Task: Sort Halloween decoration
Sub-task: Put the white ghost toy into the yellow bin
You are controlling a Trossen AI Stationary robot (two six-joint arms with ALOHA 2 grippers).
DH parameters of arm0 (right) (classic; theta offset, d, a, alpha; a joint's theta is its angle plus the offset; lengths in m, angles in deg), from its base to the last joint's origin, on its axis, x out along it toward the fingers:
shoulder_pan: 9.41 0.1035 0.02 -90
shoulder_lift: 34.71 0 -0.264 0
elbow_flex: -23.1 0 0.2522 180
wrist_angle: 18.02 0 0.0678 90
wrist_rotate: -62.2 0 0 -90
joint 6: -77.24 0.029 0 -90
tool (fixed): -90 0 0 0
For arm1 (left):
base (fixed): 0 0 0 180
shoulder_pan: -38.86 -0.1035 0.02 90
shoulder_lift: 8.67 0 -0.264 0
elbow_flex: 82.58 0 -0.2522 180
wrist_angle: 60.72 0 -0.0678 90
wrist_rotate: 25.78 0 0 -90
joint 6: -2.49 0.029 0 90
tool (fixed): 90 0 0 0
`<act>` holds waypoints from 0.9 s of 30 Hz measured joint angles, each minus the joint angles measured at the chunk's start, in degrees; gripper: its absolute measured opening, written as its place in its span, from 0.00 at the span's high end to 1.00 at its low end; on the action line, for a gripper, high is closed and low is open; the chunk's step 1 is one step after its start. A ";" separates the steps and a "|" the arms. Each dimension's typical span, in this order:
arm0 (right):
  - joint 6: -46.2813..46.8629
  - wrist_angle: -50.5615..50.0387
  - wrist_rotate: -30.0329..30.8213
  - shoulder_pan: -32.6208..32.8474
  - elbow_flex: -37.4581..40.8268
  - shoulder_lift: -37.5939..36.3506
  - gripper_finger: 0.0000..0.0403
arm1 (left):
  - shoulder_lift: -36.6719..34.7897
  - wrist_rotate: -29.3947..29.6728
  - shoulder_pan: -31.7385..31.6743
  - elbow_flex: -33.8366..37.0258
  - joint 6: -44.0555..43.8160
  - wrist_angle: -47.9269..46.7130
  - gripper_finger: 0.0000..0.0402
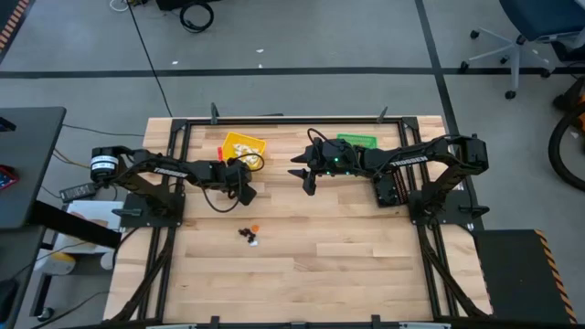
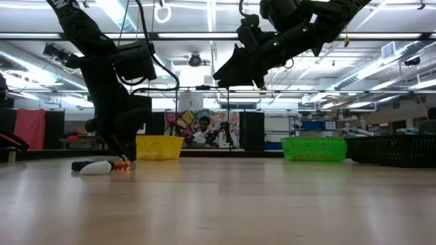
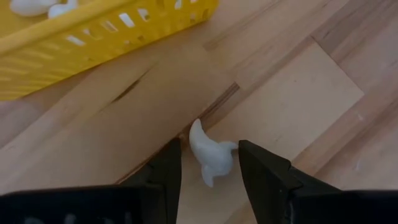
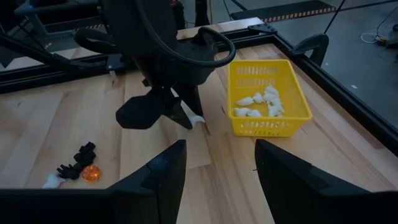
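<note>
Halloween decoration, largest group to smallest. In the yellow bin [image 4: 268,99] near the table's far edge lies a heap of white trinkets [image 4: 260,103], roughly ten; an exact count cannot be made. On the bare wood nearer the front sits a small cluster [image 1: 248,235]: at least two black pieces [image 4: 77,161], one orange piece [image 4: 91,173] and one white piece [image 4: 53,181]. A single white trinket [image 3: 209,155] lies on the table just short of the yellow bin, between the spread fingers of the left gripper [image 3: 210,176]; it rests on the wood, and no pad visibly presses it.

Judged from their look, the pieces are light, stiff moulded plastic, smooth and apt to skid or roll; a pinch across the thick body, not the thin tail, seems safest, and fragility appears slight.

The right gripper [image 1: 308,179] hangs above the table's middle, fingers apart, holding nothing. The green bin [image 1: 357,142] and black bin [image 1: 389,188] stand on the right; their contents cannot be seen.
</note>
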 joint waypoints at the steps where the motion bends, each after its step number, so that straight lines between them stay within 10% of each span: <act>1: 0.00 -0.01 0.00 0.00 0.00 0.00 0.52 | 0.00 -0.21 0.00 0.00 0.15 -0.14 0.65; 21: 0.00 -0.03 -0.02 0.00 0.00 0.00 0.52 | -0.04 -0.87 0.02 0.02 1.06 -1.16 0.65; 27: 0.00 -0.03 -0.02 0.00 0.00 0.00 0.52 | -0.04 -0.72 0.13 0.07 1.37 -1.02 0.79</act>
